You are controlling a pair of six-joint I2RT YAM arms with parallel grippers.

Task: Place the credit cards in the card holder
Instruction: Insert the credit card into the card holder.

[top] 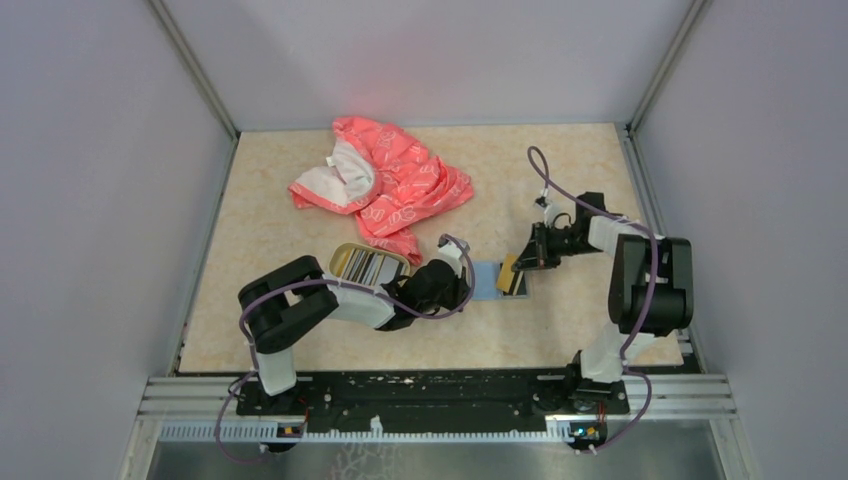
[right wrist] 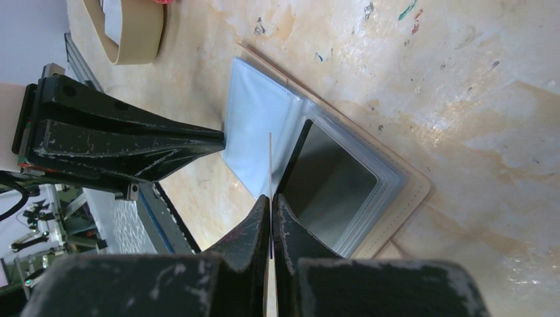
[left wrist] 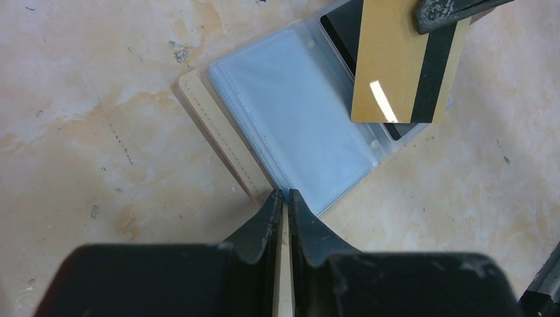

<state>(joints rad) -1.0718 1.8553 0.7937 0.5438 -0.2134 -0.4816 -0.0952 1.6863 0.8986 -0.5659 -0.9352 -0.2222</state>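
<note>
The left gripper (left wrist: pixel 285 198) is clamped on the left edge of the open card holder (left wrist: pixel 290 125). The right gripper (right wrist: pixel 271 201) pinches a golden card (left wrist: pixel 389 66), its top cut off in the left wrist view, over a sleeved dark card (right wrist: pixel 330 185). Striped cards (top: pixel 368 266) fill the dish (top: pixel 340 252), their print too small to read.

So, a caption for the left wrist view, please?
Left gripper pinches the edge of the open card holder while the right gripper holds a gold credit card over it.

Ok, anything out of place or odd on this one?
Only the crumpled pink-red patterned cloth, heaped at the far side of the beige table, away from the open tan card holder. Nothing looks spilled or damaged.
</note>
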